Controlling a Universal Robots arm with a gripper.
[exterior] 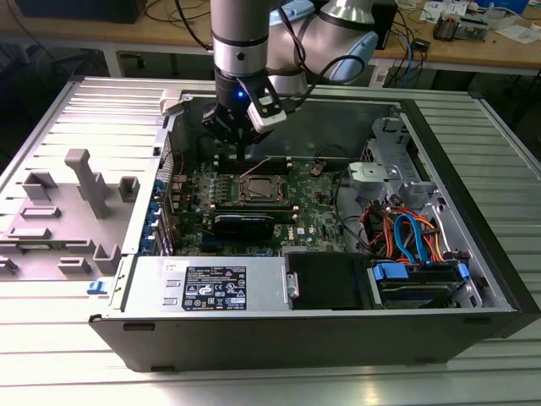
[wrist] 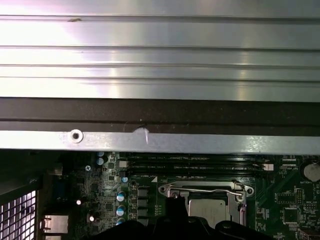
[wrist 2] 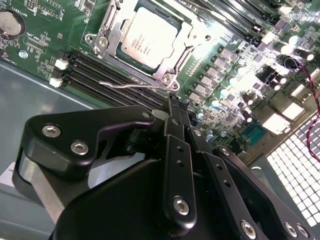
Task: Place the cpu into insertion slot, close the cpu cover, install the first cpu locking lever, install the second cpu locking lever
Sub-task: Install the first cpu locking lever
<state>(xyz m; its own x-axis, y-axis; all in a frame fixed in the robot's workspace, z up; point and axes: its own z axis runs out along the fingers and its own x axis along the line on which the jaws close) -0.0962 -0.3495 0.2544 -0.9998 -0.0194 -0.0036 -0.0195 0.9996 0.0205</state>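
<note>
Exterior view: gripper (exterior: 241, 155) hangs at 12 o'clock of the insertion slot (exterior: 245, 194), between it and the far case wall (exterior: 338, 127). Jaws look closed, with nothing between them. Cpu (wrist 2: 147, 37) sits in the slot, with the cpu cover (wrist 2: 114, 36) down around it. Wire lever (wrist 2: 131, 84) slants up from the slot's corner over the memory slots (wrist 2: 85, 70); fingertips (wrist 2: 173, 107) are near its end. Black card (exterior: 243, 222) crowds 6 o'clock. Cables (exterior: 406, 233) at 3 o'clock, well apart.

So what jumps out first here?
The gripper hangs inside the open computer case, just above the green motherboard. In the second wrist view the cpu lies framed by the silver cpu cover, with a thin wire lever sticking out alongside.
</note>
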